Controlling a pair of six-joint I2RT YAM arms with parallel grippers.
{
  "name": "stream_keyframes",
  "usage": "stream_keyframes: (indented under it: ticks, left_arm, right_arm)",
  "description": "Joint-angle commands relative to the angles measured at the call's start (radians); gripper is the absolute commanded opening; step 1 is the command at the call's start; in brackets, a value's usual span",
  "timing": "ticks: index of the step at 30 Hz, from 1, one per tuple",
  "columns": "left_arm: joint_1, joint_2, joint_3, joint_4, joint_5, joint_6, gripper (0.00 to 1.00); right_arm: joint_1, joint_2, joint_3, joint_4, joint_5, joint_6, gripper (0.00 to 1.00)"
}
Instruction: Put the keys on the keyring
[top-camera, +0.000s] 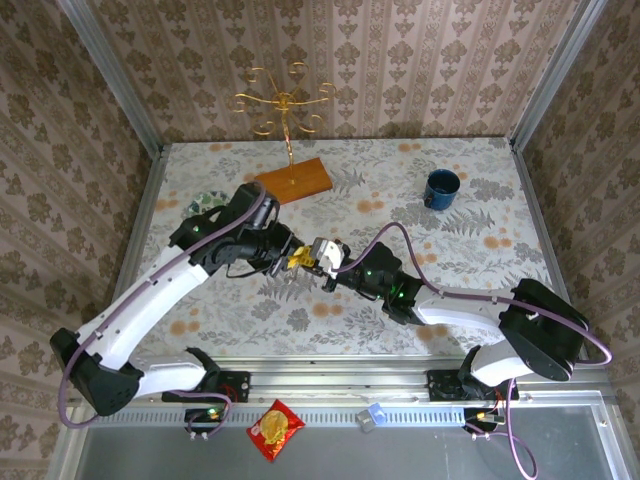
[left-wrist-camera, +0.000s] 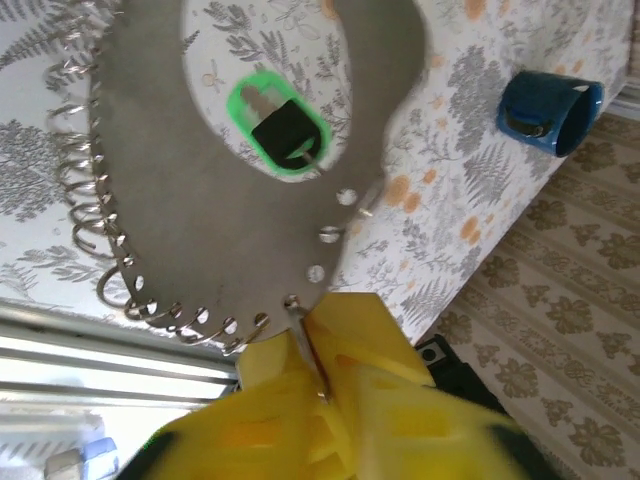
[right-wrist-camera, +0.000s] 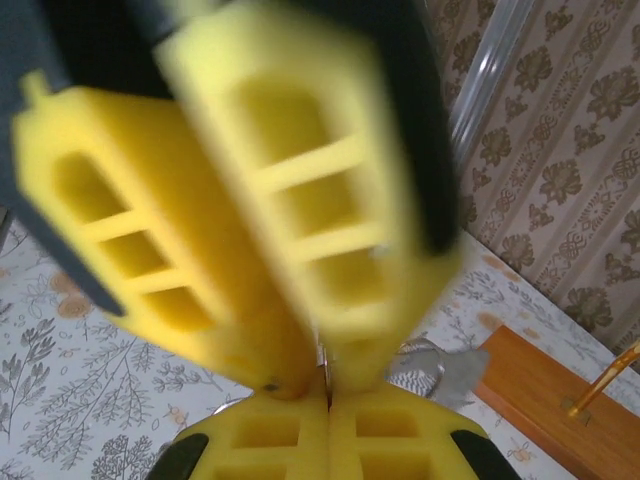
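The keyring (left-wrist-camera: 200, 230) is a flat grey band with small wire loops along its outer edge, held up above the table. My left gripper (left-wrist-camera: 310, 350) has its yellow fingers close against both faces of the band's edge. Through the loop, one green key (left-wrist-camera: 277, 125) with a dark end lies on the patterned tabletop. Both grippers meet over the middle of the table, left gripper (top-camera: 298, 259) against right gripper (top-camera: 322, 255). My right gripper (right-wrist-camera: 326, 385) is shut on a thin metal edge of the keyring (right-wrist-camera: 455, 372), right below the left fingers (right-wrist-camera: 300, 200).
A blue cup (top-camera: 441, 188) stands at the back right. The gold wire stand on its wooden base (top-camera: 293, 178) is at the back centre. A small patterned bowl (top-camera: 207, 203) sits behind the left arm. A red packet (top-camera: 275, 430) lies below the near edge.
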Motion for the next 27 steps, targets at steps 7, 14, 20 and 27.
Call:
stream_keyframes:
  ticks: [7,14,20,27]
  left_arm:
    - [0.091,-0.206,-0.113,0.225,-0.310,0.477,0.62]
    - [0.061,-0.318,-0.254,0.525,-0.374,1.328,0.55]
    - [0.030,-0.433,-0.489,0.747,-0.213,1.900,0.55]
    - [0.031,-0.416,-0.610,0.808,0.085,2.189,0.49]
  right_arm:
    - [-0.009,-0.101,0.037,-0.177,-0.019,-0.032,0.00]
    - [-0.045,-0.154,0.111,-0.440,-0.128,-0.051,0.00]
    - [-0.094,-0.194,0.182,-0.659,-0.214,-0.088,0.00]
    - [-0.140,-0.238,0.211,-0.782,-0.290,-0.113,0.00]
